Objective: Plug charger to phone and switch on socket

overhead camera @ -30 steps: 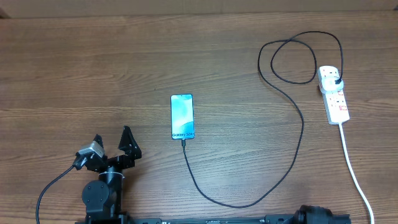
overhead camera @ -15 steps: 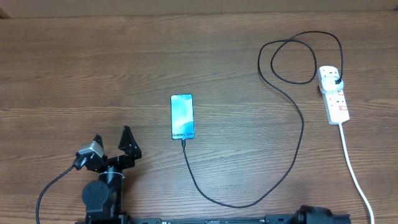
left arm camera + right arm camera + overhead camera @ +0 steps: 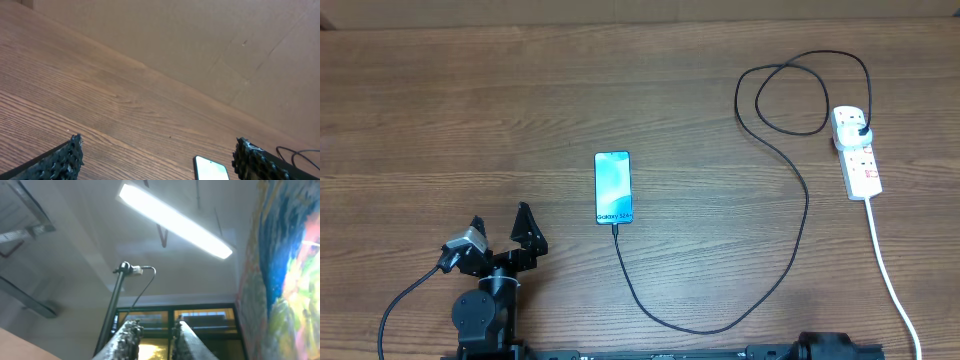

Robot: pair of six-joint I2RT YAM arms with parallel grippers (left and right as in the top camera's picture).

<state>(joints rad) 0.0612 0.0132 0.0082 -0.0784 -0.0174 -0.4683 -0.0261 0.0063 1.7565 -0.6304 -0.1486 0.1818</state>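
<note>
The phone lies flat mid-table with its light blue screen up; its top end shows in the left wrist view. The charger cable runs from the phone's near end, curves along the front, rises right and loops to its white plug, seated in the white socket strip. My left gripper is open and empty, to the near left of the phone, apart from it; its fingers frame the left wrist view. My right gripper points at the ceiling, fingers close together, holding nothing.
The strip's thick white cord runs to the front right edge. The right arm's base sits at the bottom edge. A cardboard wall stands behind the table.
</note>
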